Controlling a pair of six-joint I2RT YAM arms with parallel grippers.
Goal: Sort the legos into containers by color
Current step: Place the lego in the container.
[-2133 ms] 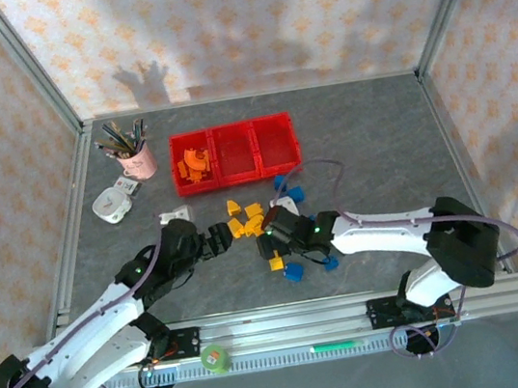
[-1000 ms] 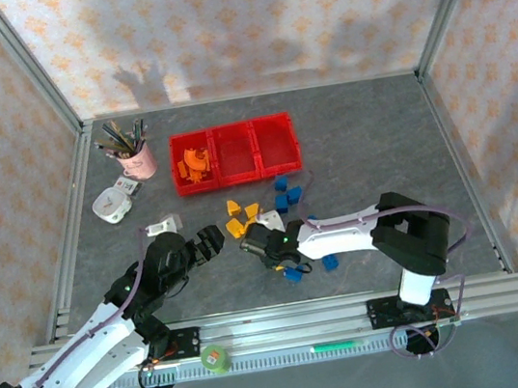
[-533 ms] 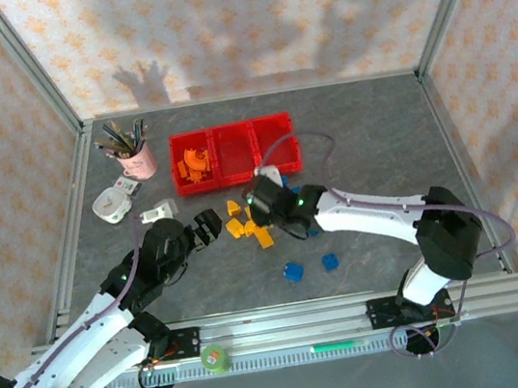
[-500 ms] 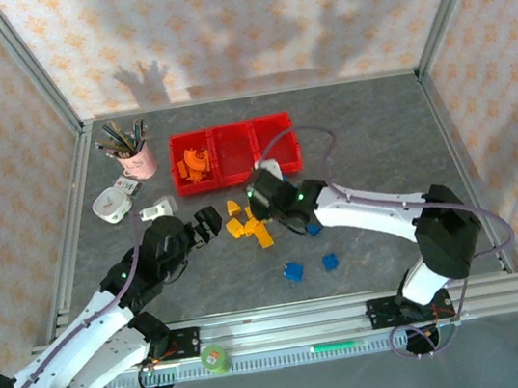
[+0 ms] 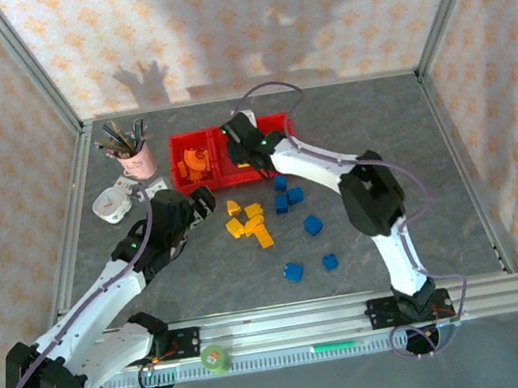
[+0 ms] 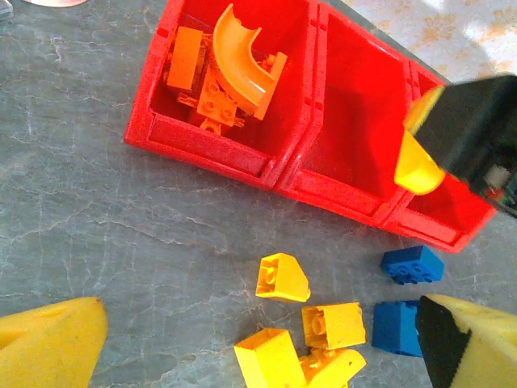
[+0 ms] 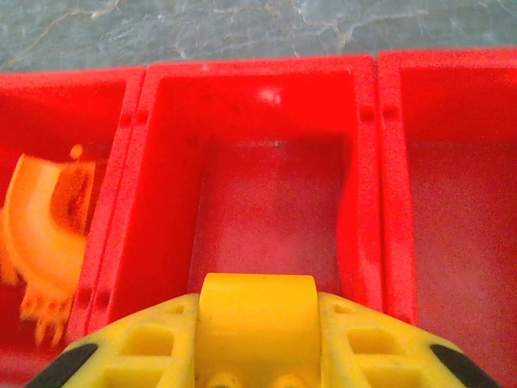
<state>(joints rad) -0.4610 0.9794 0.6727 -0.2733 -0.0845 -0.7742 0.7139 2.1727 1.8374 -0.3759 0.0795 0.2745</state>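
We list the left arm (image 5: 91,312) and right arm (image 5: 308,159): white plastic link shells, black joint housings, a small green light on each. We also record thin lavender cables (image 5: 267,86) along both and black-edged yellow fingers (image 6: 48,347).

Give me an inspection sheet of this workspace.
Surface: grey table, no spills seen.
Job's things: red bins; orange legos in the left bin; middle bin bare; yellow legos and blue legos loose on the table.
Clutter: cup of pens, white gadget, green roll by the front rail.
End effectors: left end effector open, above the table near the yellow legos; right end effector shut on a yellow lego over the middle bin.
Cables: purple cable loops over the right arm; no snag seen.
Surroundings: patterned walls, metal frame.
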